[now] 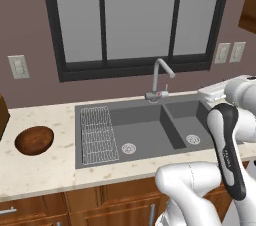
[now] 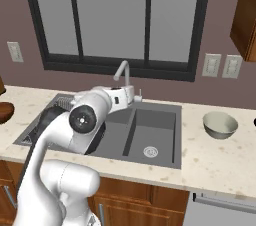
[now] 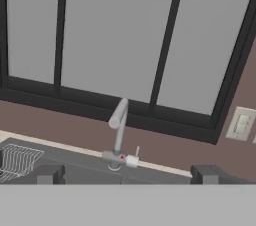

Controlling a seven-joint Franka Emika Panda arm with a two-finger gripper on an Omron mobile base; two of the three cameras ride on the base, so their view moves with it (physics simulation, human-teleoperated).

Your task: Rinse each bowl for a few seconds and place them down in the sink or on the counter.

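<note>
Gripper [image 3: 127, 174] open, empty, aimed at faucet [image 3: 118, 120] at frame centre. Nothing grasped yet; faucet judged next, then brown bowl [image 1: 34, 140] lower left, grey bowl [image 2: 220, 124] right.

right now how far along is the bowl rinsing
Nothing looks done yet. The brown bowl sits on the counter left of the sink, and the grey-green bowl sits on the counter to its right; neither is in a basin. The claw is open, holds nothing and faces the faucet. Both bowls remain to be picked up, rinsed and set down.
</note>
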